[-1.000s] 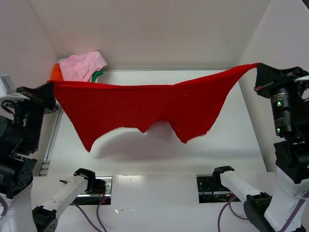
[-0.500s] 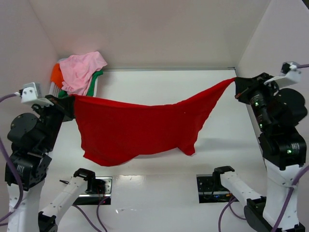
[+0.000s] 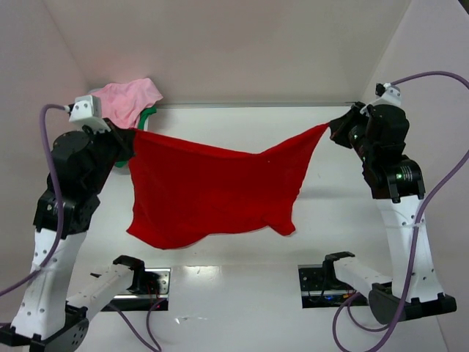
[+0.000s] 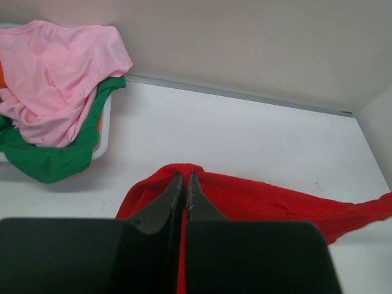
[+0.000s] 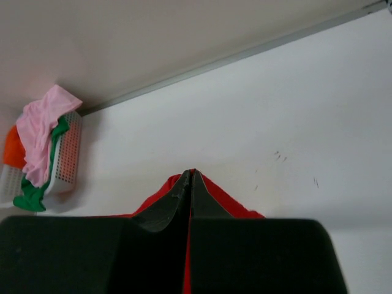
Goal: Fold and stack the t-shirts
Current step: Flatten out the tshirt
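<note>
Bright red cloth t-shirt (image 3: 212,187) hangs stretched over the white table (image 3: 344,220) between both arms, lower edge sagging. Left gripper (image 4: 185,179) is clamped tight on its left corner and right gripper (image 5: 190,177) on its right corner. Light pink shirt (image 4: 55,67), green shirt (image 4: 46,162) and orange shirt (image 5: 12,147) are heaped in a white perforated plastic basket (image 5: 68,156) at the far left corner.

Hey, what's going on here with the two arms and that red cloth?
Both arms hold the red t-shirt spread between them above the table. The left gripper is shut on one end, the right gripper on the other, and the cloth sags in the middle. No fold is made yet. The pink t-shirt, green t-shirt and orange t-shirt lie heaped in a white basket at the far left corner.
</note>
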You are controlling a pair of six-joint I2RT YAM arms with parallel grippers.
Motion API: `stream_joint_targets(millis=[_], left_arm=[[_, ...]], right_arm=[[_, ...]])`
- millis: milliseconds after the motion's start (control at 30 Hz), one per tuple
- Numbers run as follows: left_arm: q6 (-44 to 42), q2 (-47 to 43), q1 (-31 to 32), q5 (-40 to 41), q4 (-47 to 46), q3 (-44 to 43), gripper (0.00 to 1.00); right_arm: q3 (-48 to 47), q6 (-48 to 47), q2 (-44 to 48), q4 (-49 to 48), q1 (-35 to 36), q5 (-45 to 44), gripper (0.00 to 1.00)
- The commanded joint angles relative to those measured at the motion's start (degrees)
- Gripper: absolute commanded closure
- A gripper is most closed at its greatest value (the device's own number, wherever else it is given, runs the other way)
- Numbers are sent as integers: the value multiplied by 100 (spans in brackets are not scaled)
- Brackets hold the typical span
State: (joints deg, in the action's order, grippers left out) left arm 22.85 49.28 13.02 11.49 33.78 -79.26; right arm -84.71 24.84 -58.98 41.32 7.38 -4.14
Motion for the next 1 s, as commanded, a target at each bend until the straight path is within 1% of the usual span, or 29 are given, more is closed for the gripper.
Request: stream_joint_targets(millis=[0, 133, 167, 233, 267, 300, 367, 433, 500, 533, 600, 667, 767, 867, 900, 967], left_arm=[[-158, 213, -1, -41, -749, -300, 100], [-272, 503, -1, -129, -996, -519, 100], [-272, 565, -1, -129, -996, -694, 100], [-430, 775, -1, -68, -1048, -949, 100], [-431, 855, -1, -68, -1049, -1107, 100], [-431, 943, -1, -68, -1049, -1439, 100], [-483, 1171, -1, -216, -997, -1801, 100], [-483, 1286, -1, -392, -996, -2275, 100], [-483, 1461, -1, -620, -874, -2566, 100], [-422, 1462, -1, -673, -812, -2716, 100], [-422, 1462, -1, -858, -759, -2910, 100], [-369, 1392, -1, -911, -637, -2910, 100], [-308, 1085, -1, -964, -434, -2604, 100], [-88, 506, -1, -1043, -372, -2026, 100], [-88, 208, -1, -1113, -242, -1910, 100], [17, -57, -1, -1166, -83, -1751, 100]], right_arm=[[-433, 30, -95, -826, 36, -253, 100], [-1099, -84, -534, -977, 36, -420, 100], [-1536, -85, -631, -1038, 36, -543, 100], [-1986, -164, -895, -1100, 36, -631, 100], [-2458, -164, -983, -1100, 36, -754, 100], [-2707, -251, -1071, -1152, 36, -755, 100], [-3251, -383, -1230, -1222, 36, -755, 100], [-3403, -506, -1230, -1502, 36, -755, 100], [-3648, -559, -1230, -1618, 36, -755, 100], [-3876, -620, -1230, -1618, 36, -755, 100], [-4027, -673, -1178, -1846, 36, -703, 100], [-4333, -787, -1177, -1987, 36, -650, 100], [-5017, -875, -1300, -1882, 36, -649, 100], [-5291, -928, -1362, -1829, 36, -649, 100], [-5293, -928, -1283, -1768, 36, -597, 100], [-5171, -867, -1143, -1768, 36, -457, 100]])
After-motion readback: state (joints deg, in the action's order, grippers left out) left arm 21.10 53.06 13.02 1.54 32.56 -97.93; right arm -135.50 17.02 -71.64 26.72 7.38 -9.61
